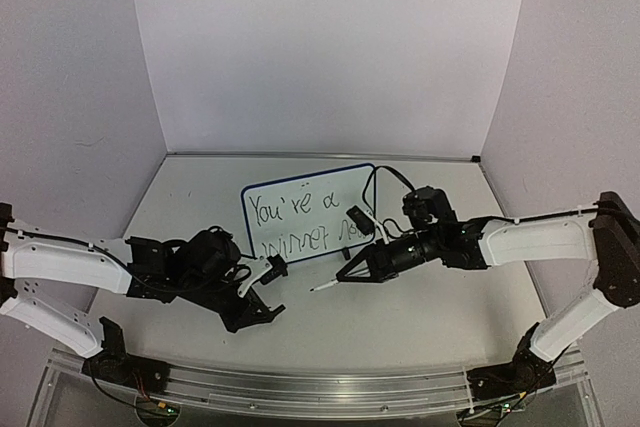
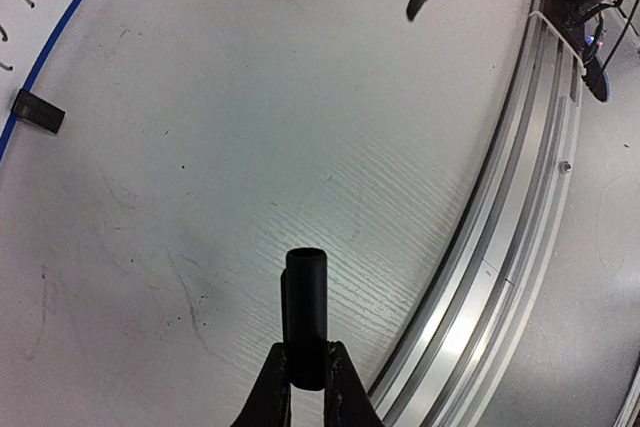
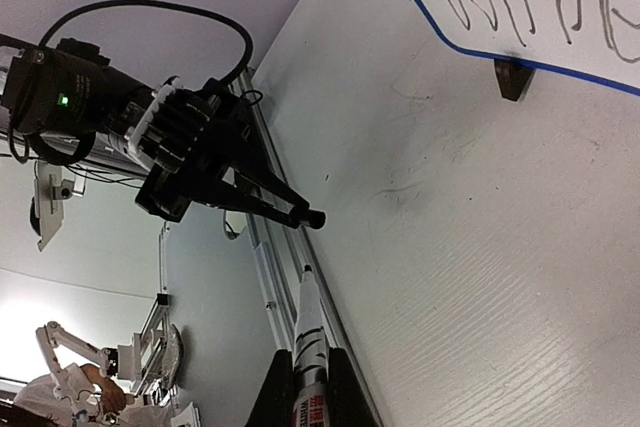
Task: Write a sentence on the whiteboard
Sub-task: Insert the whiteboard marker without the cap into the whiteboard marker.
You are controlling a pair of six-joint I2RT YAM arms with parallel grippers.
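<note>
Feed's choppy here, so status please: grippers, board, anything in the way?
Left gripper shut on cap. Right gripper shut on marker, tip bare, off the whiteboard. Sentence on it, two rows. No stray thing seen in the way.

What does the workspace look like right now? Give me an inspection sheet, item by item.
Surface: white table, faint dark scuffs.
Job's things: whiteboard between the arms; sentence in two rows, beginning "You're a".
Clutter: nothing seen.
Grippers: left gripper shut on cap; right gripper shut on marker, uncapped tip off the board.
Cables: black cable arcs over the left wrist.
Surroundings: white walls; aluminium rail along the near edge.
</note>
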